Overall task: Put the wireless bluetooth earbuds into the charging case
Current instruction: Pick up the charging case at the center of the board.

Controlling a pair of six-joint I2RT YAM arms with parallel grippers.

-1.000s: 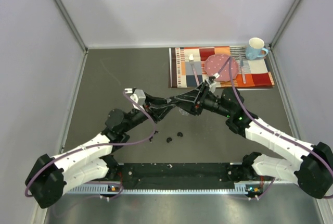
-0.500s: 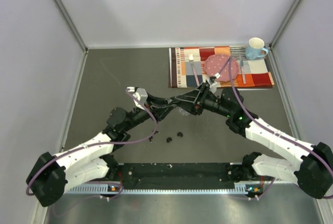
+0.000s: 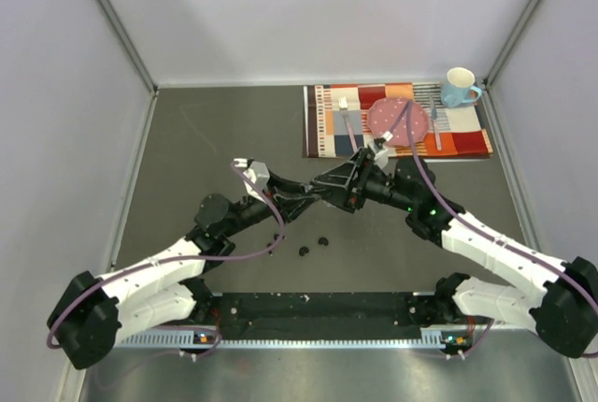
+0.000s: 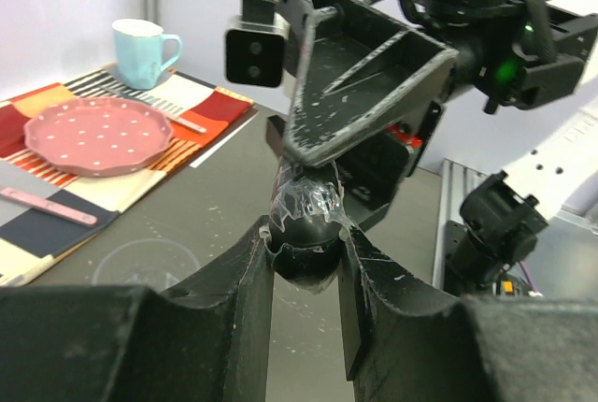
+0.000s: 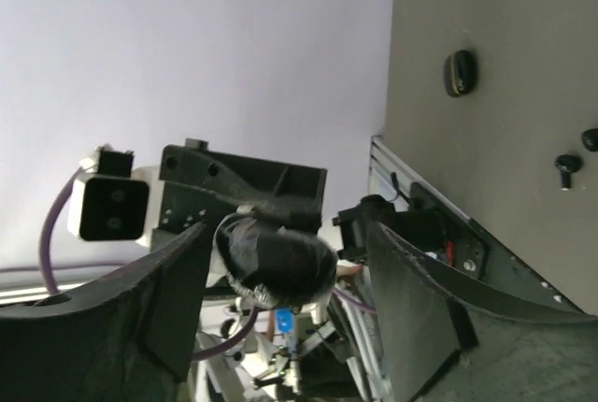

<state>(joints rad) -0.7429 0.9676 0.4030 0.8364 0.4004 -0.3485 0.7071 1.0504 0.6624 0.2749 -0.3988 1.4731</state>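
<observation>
My left claw point(image 4: 306, 254) is clamping a glossy black rounded body, apparently the charging case point(image 4: 303, 224). Crinkled clear plastic is lying over its top, and I cannot tell whether it is open or what is sitting inside. My right claw point(image 5: 290, 234) is hanging spread wide around the same case, its fingers point(image 5: 168, 299) standing clear of it on both sides. The two claws are meeting above the middle of a dark grey worktop point(image 3: 206, 140). Two of the wireless bluetooth earbuds point(image 3: 322, 240) are lying loose on the worktop, nearer the arm bases and apart from the case. At the far right, a striped placemat point(image 3: 327, 131) is carrying a pink dotted plate point(image 3: 377, 123). A pale blue mug point(image 3: 458, 93) is standing at its far corner, and I cannot make out its inside. Pale walls point(image 3: 327, 9) are closing in the worktop on three sides.
</observation>
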